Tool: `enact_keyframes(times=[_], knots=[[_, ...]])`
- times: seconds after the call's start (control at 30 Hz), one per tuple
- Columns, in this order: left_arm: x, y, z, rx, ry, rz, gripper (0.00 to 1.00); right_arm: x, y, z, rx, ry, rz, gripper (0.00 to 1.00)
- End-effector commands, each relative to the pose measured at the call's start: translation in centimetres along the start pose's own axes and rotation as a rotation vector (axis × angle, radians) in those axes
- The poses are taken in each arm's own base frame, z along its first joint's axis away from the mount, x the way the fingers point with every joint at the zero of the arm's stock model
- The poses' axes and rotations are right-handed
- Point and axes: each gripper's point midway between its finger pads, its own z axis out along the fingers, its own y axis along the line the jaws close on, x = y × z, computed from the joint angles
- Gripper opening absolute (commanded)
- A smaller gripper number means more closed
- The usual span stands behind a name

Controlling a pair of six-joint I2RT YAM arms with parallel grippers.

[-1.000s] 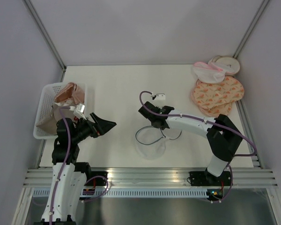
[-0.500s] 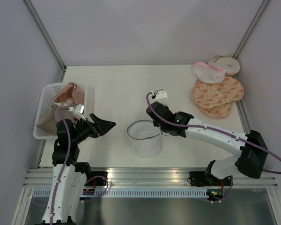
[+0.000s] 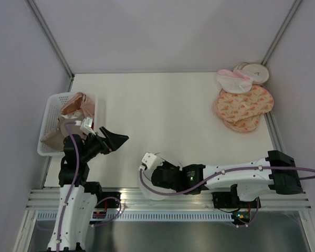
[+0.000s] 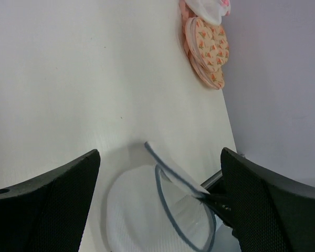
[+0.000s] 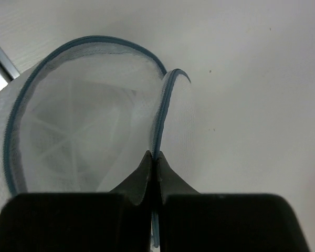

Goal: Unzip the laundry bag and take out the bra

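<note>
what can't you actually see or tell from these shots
- Left wrist: the laundry bag runs off the bottom edge.
- Top: the bag is mostly hidden under the right arm.
- Top: the bra in the basket is partly covered by the left arm and too small to tell its shape.

"Can you see the whole laundry bag [image 5: 79, 131]?"

"No. The right wrist view cuts it off at the left and at the bottom. From above, the right arm [image 3: 226, 172] covers nearly all of it."

"And the bra [image 3: 51, 135]?"

"Only a bit. The left arm [image 3: 73, 157] hides part of it in the basket [image 3: 48, 107]."

"How far is the zip open?"

"Can't tell."
</note>
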Motion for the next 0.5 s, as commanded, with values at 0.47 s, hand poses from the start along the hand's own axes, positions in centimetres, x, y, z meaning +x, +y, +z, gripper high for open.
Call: enact_keyframes(times=[0.47], knots=[[0.2, 0.2, -0.2, -0.011, -0.003, -0.008, 0.98, -7.4, -7.2, -3.1, 0.546, -0.2, -0.001, 0.0]])
